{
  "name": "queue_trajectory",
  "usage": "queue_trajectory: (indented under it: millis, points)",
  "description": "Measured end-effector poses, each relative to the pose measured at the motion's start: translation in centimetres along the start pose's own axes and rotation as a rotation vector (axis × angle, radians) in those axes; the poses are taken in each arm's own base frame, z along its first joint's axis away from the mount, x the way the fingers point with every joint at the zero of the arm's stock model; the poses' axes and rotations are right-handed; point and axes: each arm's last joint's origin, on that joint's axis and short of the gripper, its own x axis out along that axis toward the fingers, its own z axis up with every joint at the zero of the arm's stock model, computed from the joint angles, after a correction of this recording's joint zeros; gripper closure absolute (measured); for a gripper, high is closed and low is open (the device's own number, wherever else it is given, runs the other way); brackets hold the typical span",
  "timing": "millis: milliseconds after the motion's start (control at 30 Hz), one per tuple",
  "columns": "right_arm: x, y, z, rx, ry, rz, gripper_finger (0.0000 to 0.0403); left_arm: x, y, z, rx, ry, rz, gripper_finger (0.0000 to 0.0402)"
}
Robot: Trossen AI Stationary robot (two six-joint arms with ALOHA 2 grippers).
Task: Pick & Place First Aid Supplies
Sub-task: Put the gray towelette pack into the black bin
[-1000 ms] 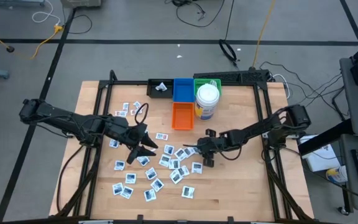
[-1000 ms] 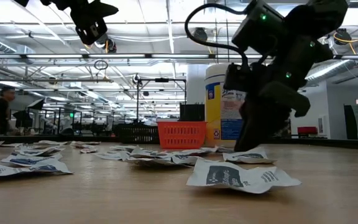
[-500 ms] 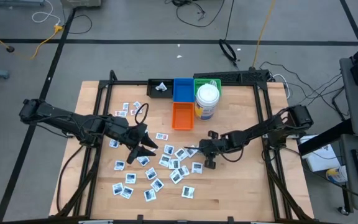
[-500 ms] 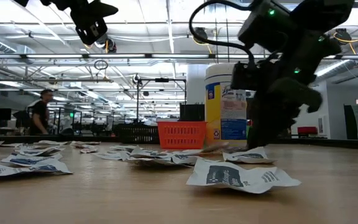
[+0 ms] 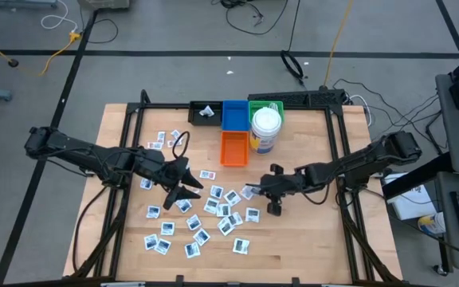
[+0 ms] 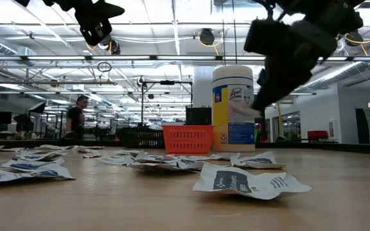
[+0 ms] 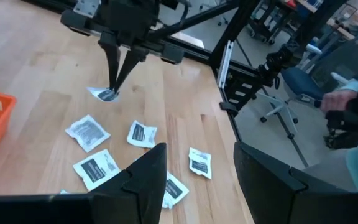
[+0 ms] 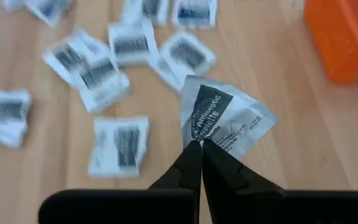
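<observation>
Right gripper (image 8: 199, 144) jaws pinching packet (image 8: 219, 118) corner, lifted

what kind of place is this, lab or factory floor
Most likely a large robotics lab or workshop. The low view shows an open hall with ceiling strip lights and a person walking behind; the high view shows cables across the floor around the wooden table.

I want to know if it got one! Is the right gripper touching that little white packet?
Touching. In the right wrist view the right gripper has its fingers shut on a corner of the white packet, which hangs above the wooden table.
</observation>
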Motion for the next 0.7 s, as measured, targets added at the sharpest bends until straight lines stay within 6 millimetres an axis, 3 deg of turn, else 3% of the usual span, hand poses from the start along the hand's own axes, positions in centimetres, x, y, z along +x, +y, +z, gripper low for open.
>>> queue_trajectory:
  millis: [233, 700]
  points:
    - [-0.1, 0.5, 1.3, 0.013, -0.138, 0.050, 0.0402, 0.0, 0.1, 0.2, 0.008, -0.022, 0.018, 0.0211]
    - [-2.3, 1.9, 6.1, -0.038, -0.678, 0.223, 0.0403, 0.0, 0.1, 0.2, 0.066, -0.033, 0.027, 0.0211]
